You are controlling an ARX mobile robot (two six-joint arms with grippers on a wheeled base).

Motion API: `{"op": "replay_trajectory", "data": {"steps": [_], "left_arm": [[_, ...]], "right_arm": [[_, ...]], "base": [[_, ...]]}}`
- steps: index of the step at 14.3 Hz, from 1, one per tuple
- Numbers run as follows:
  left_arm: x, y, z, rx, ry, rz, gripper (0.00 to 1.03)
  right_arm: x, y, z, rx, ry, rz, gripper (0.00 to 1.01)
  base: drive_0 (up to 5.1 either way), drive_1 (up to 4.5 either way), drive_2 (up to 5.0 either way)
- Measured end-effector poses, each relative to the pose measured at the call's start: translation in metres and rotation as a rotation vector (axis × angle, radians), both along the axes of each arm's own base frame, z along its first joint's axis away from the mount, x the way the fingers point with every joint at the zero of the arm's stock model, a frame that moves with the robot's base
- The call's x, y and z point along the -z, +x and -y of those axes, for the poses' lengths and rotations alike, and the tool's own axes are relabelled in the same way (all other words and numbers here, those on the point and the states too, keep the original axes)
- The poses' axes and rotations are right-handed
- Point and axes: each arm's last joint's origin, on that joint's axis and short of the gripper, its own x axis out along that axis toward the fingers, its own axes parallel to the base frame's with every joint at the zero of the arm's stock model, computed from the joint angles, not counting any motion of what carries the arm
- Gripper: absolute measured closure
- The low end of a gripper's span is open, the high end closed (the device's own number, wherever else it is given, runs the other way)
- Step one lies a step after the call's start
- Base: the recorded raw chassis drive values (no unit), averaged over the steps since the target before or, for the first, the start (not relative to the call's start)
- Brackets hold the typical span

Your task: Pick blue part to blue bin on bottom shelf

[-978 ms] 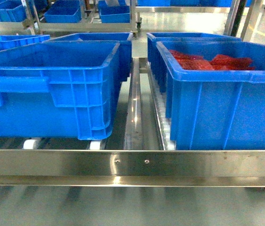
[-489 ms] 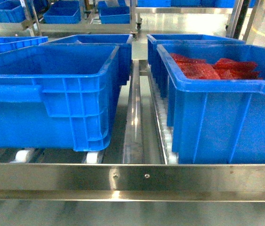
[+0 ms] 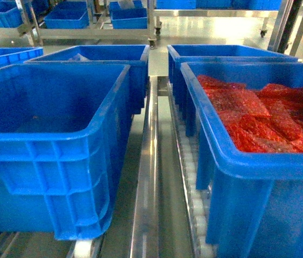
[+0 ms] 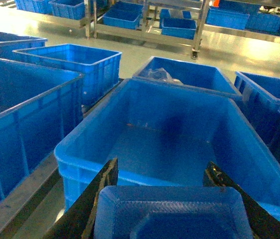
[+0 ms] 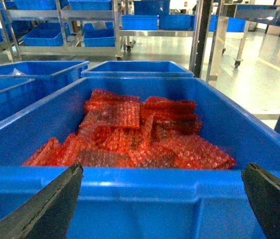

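Observation:
In the left wrist view my left gripper (image 4: 162,172) is shut on the blue part (image 4: 169,214), a flat rectangular moulded piece with a raised border. It hangs just before the near rim of an empty blue bin (image 4: 80,144). The head view shows that empty bin (image 3: 49,137) at the left on the bottom shelf (image 3: 146,177), resting on white rollers (image 3: 191,183). No gripper shows in the head view. My right gripper (image 5: 162,167) is open, its fingers (image 5: 55,204) wide apart in front of another blue bin's wall (image 5: 130,199).
The right bin (image 3: 259,209) holds red bubble-wrapped packets (image 3: 259,118). Two more blue bins (image 3: 103,54) (image 3: 216,51) stand behind the front ones. Another bin (image 4: 25,114) stands to the left. Steel racks with blue bins (image 3: 129,16) stand across the polished floor.
The head view has moved forward. The shelf's flat front rail with its two screws has dropped out of view, and both front bins look larger.

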Motion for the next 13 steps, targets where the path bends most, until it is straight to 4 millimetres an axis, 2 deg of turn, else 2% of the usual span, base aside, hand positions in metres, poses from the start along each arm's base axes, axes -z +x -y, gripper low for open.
{"op": "replay_trajectory", "data": {"steps": [2,13], "left_arm": [[0.0002,0.0002,-0.0001,0.0,0.0,-0.003,0.6],[0.0002,0.0005,0.0,0.001,0.001,-0.003,0.6]], "right_arm": [[-0.0001,0.0,0.0,0.0,0.0,0.001,0.03],[0.0,0.0,0.0,0.0,0.0,0.0,0.03]], "base": [[0.1,2.83,-2.6],[0.0,0.0,0.0]]}}
